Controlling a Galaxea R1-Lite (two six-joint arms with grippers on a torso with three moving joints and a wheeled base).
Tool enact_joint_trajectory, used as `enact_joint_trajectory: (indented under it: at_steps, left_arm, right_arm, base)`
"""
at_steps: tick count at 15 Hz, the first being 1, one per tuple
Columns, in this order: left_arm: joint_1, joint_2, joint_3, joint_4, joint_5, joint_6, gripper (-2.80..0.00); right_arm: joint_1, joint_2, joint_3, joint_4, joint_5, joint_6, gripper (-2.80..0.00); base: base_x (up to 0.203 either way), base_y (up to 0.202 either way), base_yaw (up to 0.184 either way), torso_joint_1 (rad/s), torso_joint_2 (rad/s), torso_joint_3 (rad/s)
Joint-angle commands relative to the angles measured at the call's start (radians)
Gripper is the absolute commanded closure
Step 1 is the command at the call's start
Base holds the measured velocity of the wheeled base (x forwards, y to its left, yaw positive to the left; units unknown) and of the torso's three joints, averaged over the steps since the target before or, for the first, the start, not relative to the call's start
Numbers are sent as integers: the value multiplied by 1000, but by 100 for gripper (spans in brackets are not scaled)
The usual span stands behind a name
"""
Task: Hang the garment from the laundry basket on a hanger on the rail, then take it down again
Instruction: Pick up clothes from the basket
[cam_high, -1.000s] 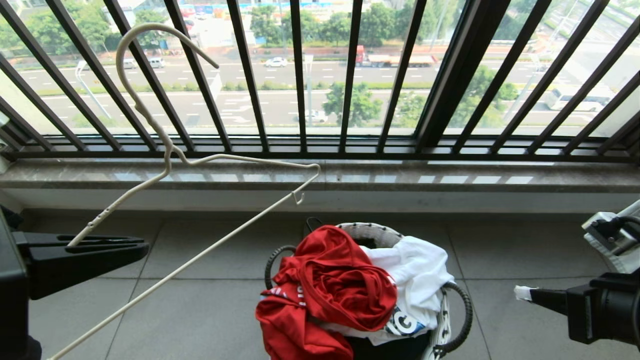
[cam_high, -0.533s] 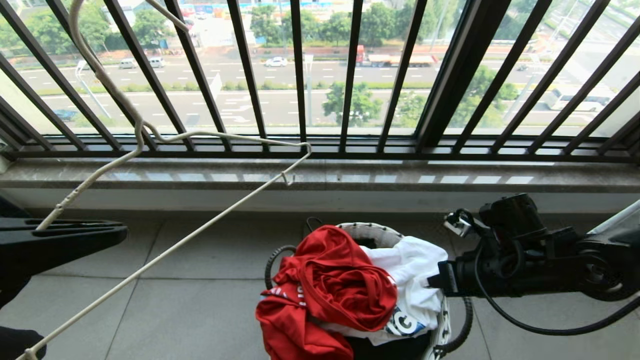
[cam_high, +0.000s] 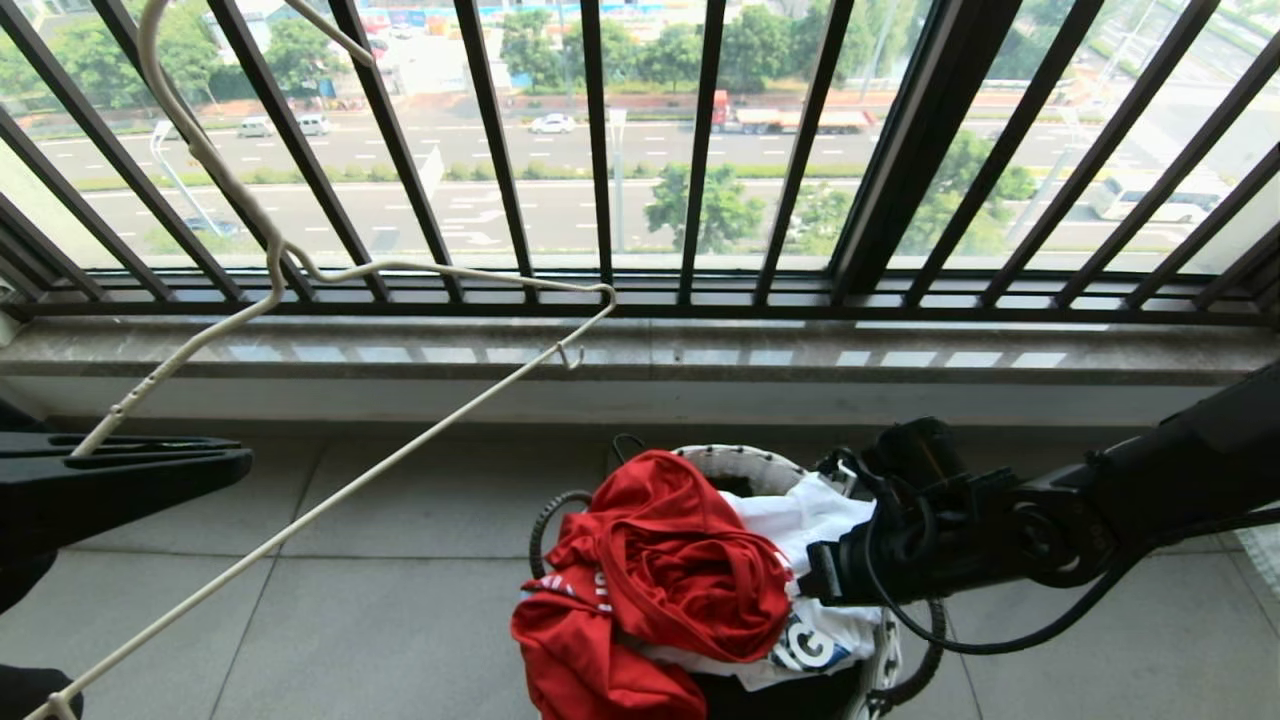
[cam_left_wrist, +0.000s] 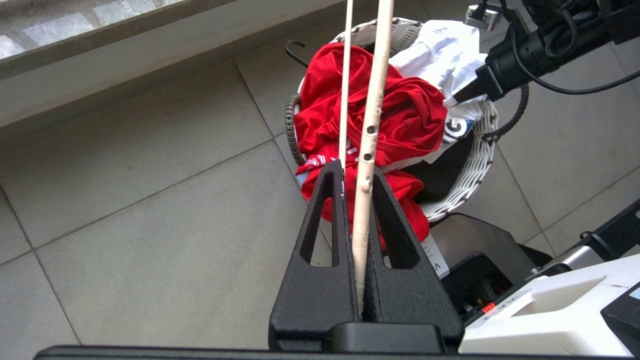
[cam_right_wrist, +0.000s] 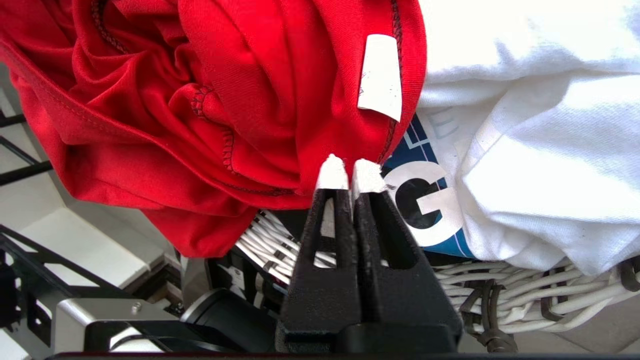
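The left gripper (cam_left_wrist: 357, 180) is clamped on one arm of the thin cream-white wire hanger (cam_high: 330, 275), holding it up at the left before the dark barred window railing (cam_high: 700, 150). The right gripper (cam_right_wrist: 349, 172), fingers pressed together and holding nothing, has its white tips against the crumpled red T-shirt (cam_high: 660, 570), which lies heaped beside a white garment (cam_high: 835, 530) in the small round white wicker basket (cam_high: 735, 462) on the grey tiled floor (cam_high: 400, 620).
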Motion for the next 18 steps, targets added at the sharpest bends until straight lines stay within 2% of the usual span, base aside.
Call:
enact_joint_trajectory:
  at_steps: [1,6,15,18]
  left_arm:
    - [0,0,0,2,1,-1,0]
    - [0,-5,0,2,1,1,0]
    - [0,-5,0,2,1,1,0]
    - [0,-5,0,2,1,1,0]
  right_arm:
    - [29,11,-5,-3,3,27,-280]
    - [15,43,-10,-79,-18,35,-280]
    - [9,-10,-10,-42,-22,29,-280]
    - [10,47,-14,-45,-22,31,-280]
  base:
    - [0,0,0,0,0,0]
    - [0,0,0,0,0,0]
    - [0,0,0,0,0,0]
    - [0,0,0,0,0,0]
